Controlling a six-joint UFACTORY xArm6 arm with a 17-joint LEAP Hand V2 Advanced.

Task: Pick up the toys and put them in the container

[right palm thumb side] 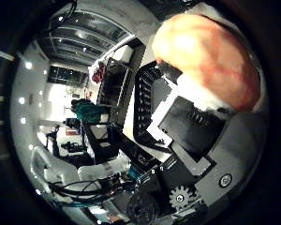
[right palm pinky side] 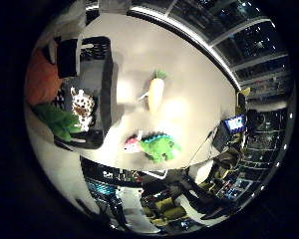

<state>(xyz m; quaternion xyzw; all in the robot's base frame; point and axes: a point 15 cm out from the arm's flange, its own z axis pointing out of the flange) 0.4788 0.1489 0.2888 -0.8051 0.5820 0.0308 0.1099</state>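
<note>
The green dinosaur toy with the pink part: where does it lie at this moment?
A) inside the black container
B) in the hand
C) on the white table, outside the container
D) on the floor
C: the green dinosaur toy lies on the bare white table near the carrot toy, apart from the black container, which holds a spotted toy.

I see dim room w/ overhead glare on the desk (right palm pinky side: 189,84); soft shadows, heavy fisheye warp, blurry orange toy (right palm thumb side: 210,61) up close.
</note>
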